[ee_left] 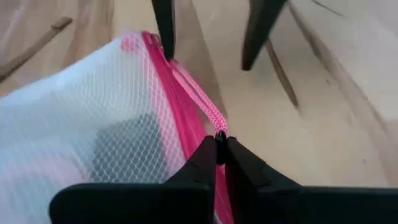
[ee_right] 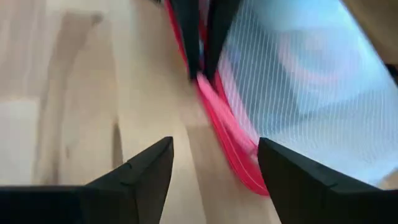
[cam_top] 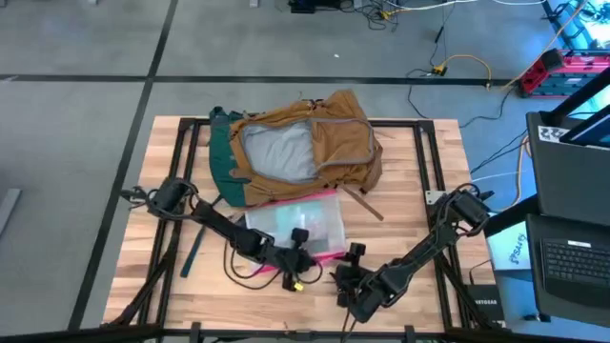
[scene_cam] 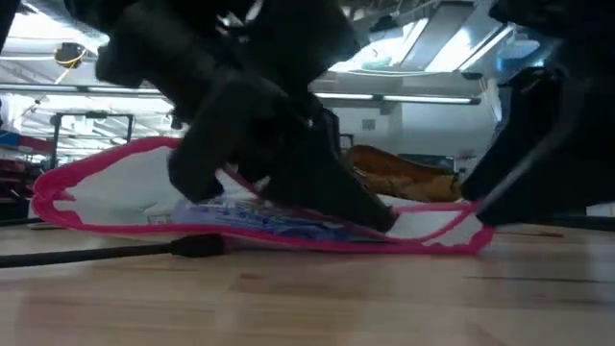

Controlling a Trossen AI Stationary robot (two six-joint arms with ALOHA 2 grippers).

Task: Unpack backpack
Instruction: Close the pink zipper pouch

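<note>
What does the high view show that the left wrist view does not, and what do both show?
Only the high view shows the backpack lying open on the wooden table, behind the pouch, and both arms whole. Only the left wrist view shows the left gripper shut on the pink zip edge, with the right gripper's fingers open just beyond. Both show the clear pink-edged pouch on the table.

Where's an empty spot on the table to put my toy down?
Bare wood lies left of the backpack by the table edge, and right of it. The front middle is crowded: pouch, left pincer, right pincer.
</note>
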